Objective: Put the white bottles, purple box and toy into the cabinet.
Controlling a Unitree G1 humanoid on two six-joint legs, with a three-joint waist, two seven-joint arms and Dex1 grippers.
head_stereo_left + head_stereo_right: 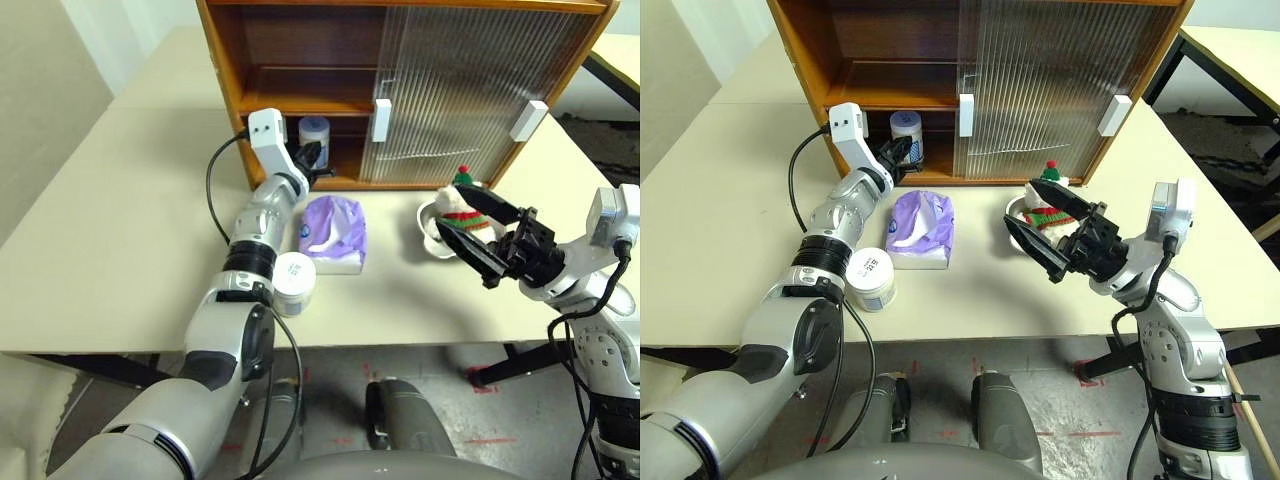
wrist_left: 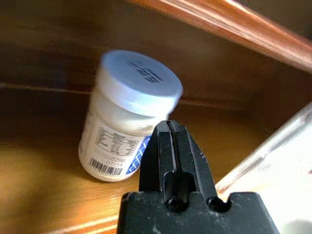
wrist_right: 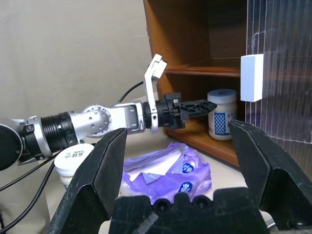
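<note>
The cabinet (image 1: 226,92) stands at the back of the table with its left half open and both ribbed doors (image 1: 450,90) slid to the right. One white bottle (image 1: 314,130) stands upright on the cabinet's bottom board. My left gripper (image 1: 315,152) is shut and empty, level, its tip just in front of that bottle (image 2: 126,112). A second white bottle (image 1: 294,283) stands on the table beside my left forearm. The purple box (image 1: 333,232) lies in front of the cabinet. The toy (image 1: 462,205) sits in a shallow dish (image 1: 430,238). My right gripper (image 1: 1023,203) hangs open near the toy, holding nothing.
The table's front edge runs just below the second bottle, with floor beyond it. A black cable (image 1: 212,190) loops off my left wrist over the table. Another table (image 1: 620,50) stands at the back right.
</note>
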